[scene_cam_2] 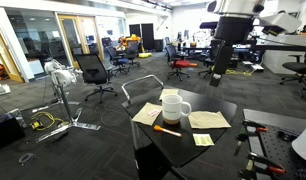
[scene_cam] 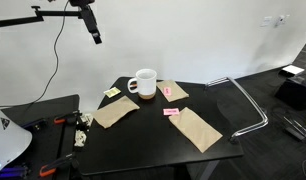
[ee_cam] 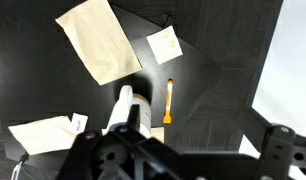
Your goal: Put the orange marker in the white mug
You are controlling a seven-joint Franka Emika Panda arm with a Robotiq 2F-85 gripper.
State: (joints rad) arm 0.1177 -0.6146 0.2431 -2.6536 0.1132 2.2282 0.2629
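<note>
Wrist view looks straight down on the orange marker (ee_cam: 169,100), lying flat on the black bench (ee_cam: 53,110) just beside the white mug (ee_cam: 127,105) and outside it. In an exterior view it lies in front of the mug's base. Tan paper sheets (ee_cam: 98,40) and a pale sticky note (ee_cam: 164,43) lie around them. The fingers (scene_cam_2: 214,78) hang well above the bench; they are spread fully open.

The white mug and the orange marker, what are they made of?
The white mug looks like glazed ceramic: thick, smooth, plain white walls. The orange marker is probably plastic: a thin, orange and white stick, though too small to be sure.
</note>
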